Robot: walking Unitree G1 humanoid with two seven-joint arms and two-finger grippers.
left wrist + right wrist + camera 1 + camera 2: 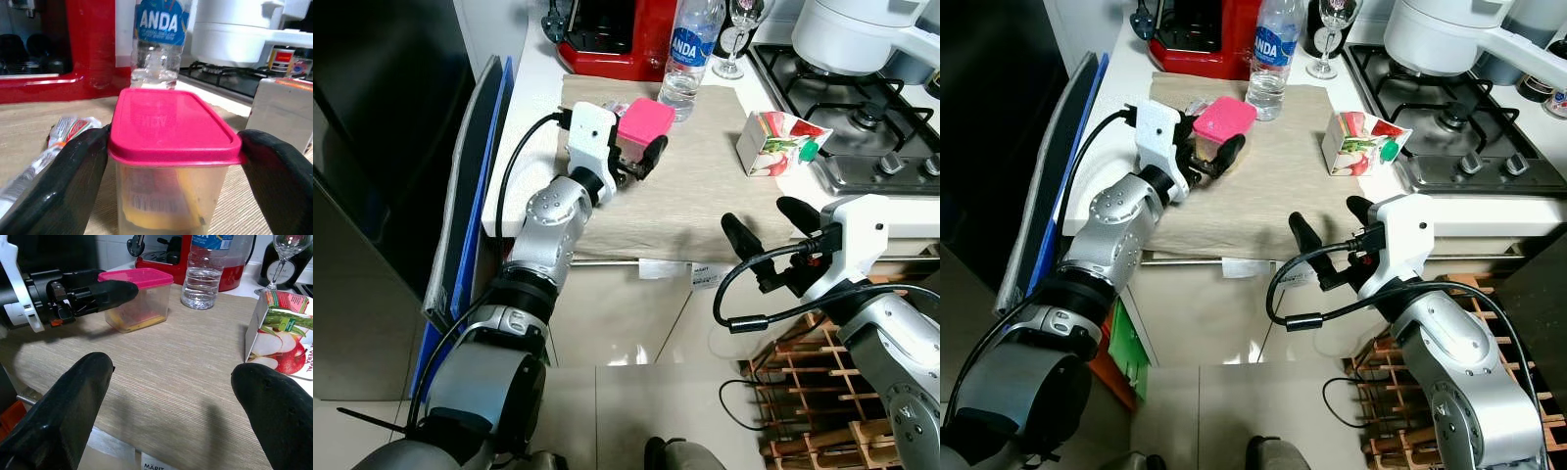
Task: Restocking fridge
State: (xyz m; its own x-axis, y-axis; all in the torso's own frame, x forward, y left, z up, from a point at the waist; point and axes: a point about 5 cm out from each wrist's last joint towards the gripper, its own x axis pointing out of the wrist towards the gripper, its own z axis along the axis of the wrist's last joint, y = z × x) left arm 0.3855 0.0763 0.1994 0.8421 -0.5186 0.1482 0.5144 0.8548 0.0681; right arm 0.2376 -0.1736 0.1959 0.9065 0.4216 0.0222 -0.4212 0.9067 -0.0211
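A clear container with a pink lid (644, 121) stands on the beige mat (685, 196) on the counter, with yellowish food inside (166, 205). My left gripper (641, 147) reaches over the counter edge, and its black fingers (73, 181) press against both sides of the lid. An apple juice carton (773, 142) lies on the mat's right side. A water bottle (690, 54) stands upright just behind the container. In front of the counter edge, my right gripper (769, 225) hangs open and holds nothing.
A red appliance (617, 34) and a wine glass (734, 39) stand at the back. The gas hob (862, 108) with a white pot (852, 29) is on the right. Blue boards (470, 176) lean beside the dark fridge (372, 147). A wooden rack (813, 392) is on the floor to the right.
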